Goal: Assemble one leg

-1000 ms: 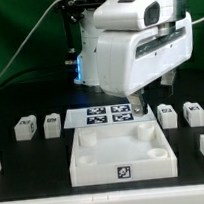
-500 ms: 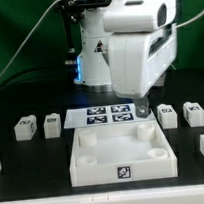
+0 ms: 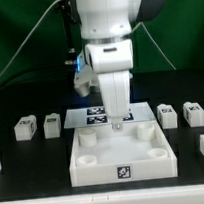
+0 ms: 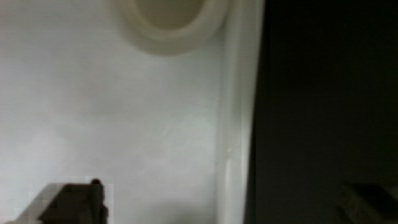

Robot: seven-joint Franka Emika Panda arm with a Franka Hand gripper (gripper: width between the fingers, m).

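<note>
- The white arm (image 3: pixel 109 39) reaches straight down in the middle of the scene, and its pincer (image 3: pixel 116 123) hangs over the back rim of the big white tray (image 3: pixel 96 171).
- From the wrist view, the pincer (image 4: pixel 222 205) stands wide apart: one dark fingertip (image 4: pixel 71 203) shows at one edge of the picture and the other at the opposite edge. Only the white tray and the black table lie between them, so it grips nothing.
- That same view shows a round hole (image 4: pixel 169 18) in the tray and the tray's edge against the dark table.
- All four small white legs sit on the black table (image 3: pixel 27 187), in a row behind the tray's front, none of them touched.
- Two are at the exterior view's left: the outer left leg (image 3: pixel 27 127) and the inner left leg (image 3: pixel 53 122), side by side but apart.
- Two are at the exterior view's right: the inner right leg (image 3: pixel 167 114) and the outer right leg (image 3: pixel 192 113).
- The marker board (image 3: pixel 95 116) lies flat just behind the tray, between the two pairs, partly covered by the pincer.
- The tray's front wall carries a black-and-white tag (image 3: pixel 123 171).
</note>
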